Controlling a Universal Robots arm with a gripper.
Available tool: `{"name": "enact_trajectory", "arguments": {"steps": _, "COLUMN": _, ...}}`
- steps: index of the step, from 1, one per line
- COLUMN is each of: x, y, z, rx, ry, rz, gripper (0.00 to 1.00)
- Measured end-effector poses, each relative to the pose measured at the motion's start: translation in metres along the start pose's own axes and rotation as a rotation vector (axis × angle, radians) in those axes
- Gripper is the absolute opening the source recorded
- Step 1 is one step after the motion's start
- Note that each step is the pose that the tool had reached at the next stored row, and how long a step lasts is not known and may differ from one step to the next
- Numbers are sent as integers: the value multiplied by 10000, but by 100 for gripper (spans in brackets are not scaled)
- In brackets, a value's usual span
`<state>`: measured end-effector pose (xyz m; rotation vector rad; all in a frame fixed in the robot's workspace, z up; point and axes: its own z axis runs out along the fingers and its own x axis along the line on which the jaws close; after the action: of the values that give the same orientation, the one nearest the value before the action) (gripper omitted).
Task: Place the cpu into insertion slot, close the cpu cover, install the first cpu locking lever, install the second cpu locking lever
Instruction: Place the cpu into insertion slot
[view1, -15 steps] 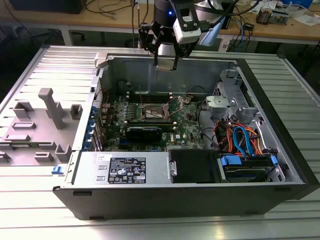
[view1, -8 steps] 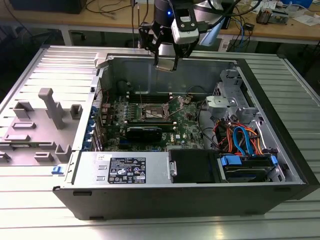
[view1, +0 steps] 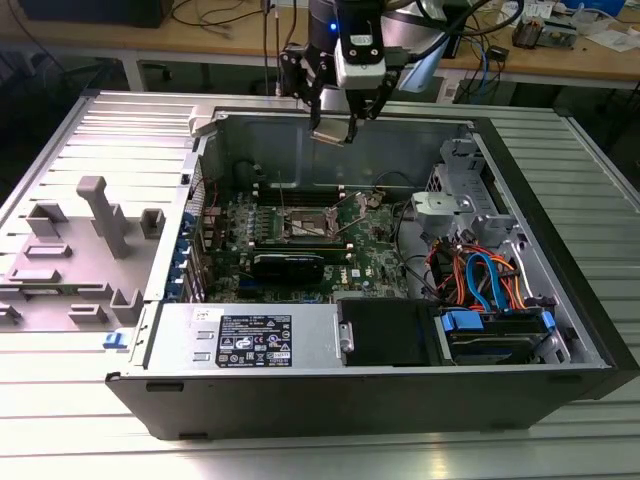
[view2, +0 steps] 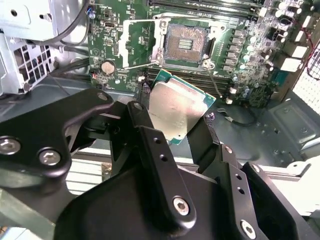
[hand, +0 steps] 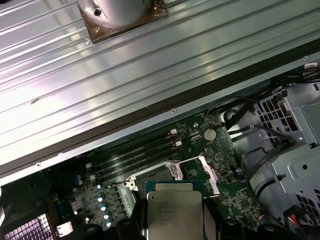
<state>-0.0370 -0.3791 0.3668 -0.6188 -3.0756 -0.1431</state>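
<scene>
Above the open computer case (view1: 330, 400) at its far edge, the gripper (view1: 334, 122) jaws pinch the cpu (view2: 175, 107) by its sides, leaving its underside free for the uncovered insertion slot (view2: 186, 46).

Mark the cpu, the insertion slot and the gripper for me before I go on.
cpu (view2: 175, 107): second wrist view, middle of its grey metal top.
insertion slot (view2: 187, 45): second wrist view, centre of the dark socket bed.
gripper (view2: 174, 116): second wrist view, midway between the fingertips, shut on the cpu.

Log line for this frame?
gripper: shut on cpu | cpu: held above circuit board, not seated | insertion slot: empty, uncovered
</scene>
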Motion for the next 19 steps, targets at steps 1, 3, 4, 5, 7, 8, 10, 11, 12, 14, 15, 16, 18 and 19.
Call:
{"name": "enact_trajectory", "arguments": {"steps": 1, "x": 0, "y": 0, "z": 0, "rx": -3, "ry": -12, "rz": 139, "gripper": 55}}
{"name": "enact_trajectory", "arguments": {"steps": 3, "x": 0, "y": 0, "z": 5, "rx": -13, "ry": -47, "rz": 529, "gripper": 55}}
{"name": "enact_trajectory", "arguments": {"steps": 4, "x": 0, "y": -1, "z": 8, "rx": -14, "ry": -67, "rz": 754, "gripper": 55}}
{"name": "enact_trajectory", "arguments": {"steps": 5, "x": 0, "y": -1, "z": 12, "rx": -19, "ry": -89, "rz": 1002, "gripper": 55}}
{"name": "enact_trajectory", "arguments": {"steps": 7, "x": 0, "y": -2, "z": 19, "rx": -27, "ry": -128, "rz": 1439, "gripper": 55}}
{"name": "enact_trajectory", "arguments": {"steps": 8, "x": 0, "y": -2, "z": 21, "rx": -31, "ry": -143, "rz": 1606, "gripper": 55}}
{"name": "enact_trajectory", "arguments": {"steps": 10, "x": 0, "y": -2, "z": 28, "rx": -41, "ry": -193, "rz": 2160, "gripper": 55}}
{"name": "enact_trajectory", "arguments": {"steps": 11, "x": -1, "y": -3, "z": 31, "rx": -46, "ry": -214, "rz": 2397, "gripper": 55}}
{"name": "enact_trajectory", "arguments": {"steps": 12, "x": -1, "y": -3, "z": 33, "rx": -49, "ry": -232, "rz": 2598, "gripper": 55}}
{"name": "enact_trajectory", "arguments": {"steps": 14, "x": -1, "y": -3, "z": 36, "rx": -53, "ry": -252, "rz": 2817, "gripper": 55}}
{"name": "enact_trajectory", "arguments": {"steps": 15, "x": -1, "y": -4, "z": 37, "rx": -55, "ry": -259, "rz": 2905, "gripper": 55}}
{"name": "enact_trajectory", "arguments": {"steps": 16, "x": -1, "y": -4, "z": 39, "rx": -58, "ry": -267, "rz": 2993, "gripper": 55}}
{"name": "enact_trajectory", "arguments": {"steps": 18, "x": -1, "y": -4, "z": 40, "rx": -58, "ry": -272, "rz": 3043, "gripper": 55}}
{"name": "enact_trajectory", "arguments": {"steps": 19, "x": -1, "y": -4, "z": 40, "rx": -58, "ry": -273, "rz": 3054, "gripper": 55}}
